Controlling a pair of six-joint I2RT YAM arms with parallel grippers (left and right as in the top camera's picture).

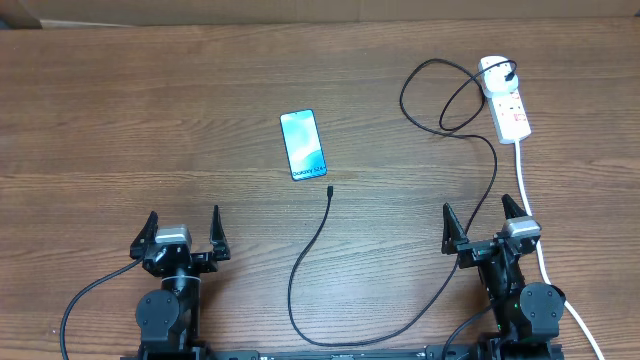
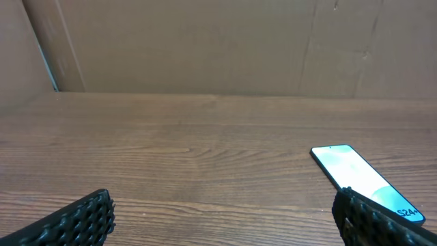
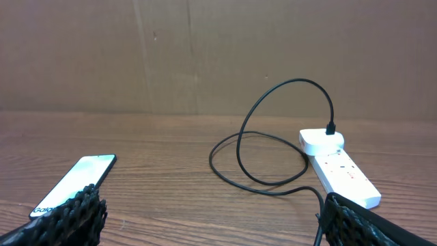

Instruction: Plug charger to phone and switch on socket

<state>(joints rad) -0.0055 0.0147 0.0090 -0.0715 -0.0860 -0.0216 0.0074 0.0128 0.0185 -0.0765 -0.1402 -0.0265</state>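
Reading "S24+" on its screen, phone (image 2: 360,179) lies on tabletop (image 1: 120,120); L pincer (image 1: 184,212), R pincer (image 1: 477,203) both wide, empty.

Phone, overhead view: a line of dark lettering stood at the near end of the phone (image 1: 303,145) screen, too small to read.
Phone, left wrist view: "S24+" was legible at the near right end of the screen (image 2: 355,174); the start of the line was hidden.
Phone, right wrist view: "Gala" was legible at the near left end of the screen (image 3: 75,179); the rest was hidden.
Socket, far right: small red marks stood on the white socket (image 1: 508,105); none could be read in either view showing it.
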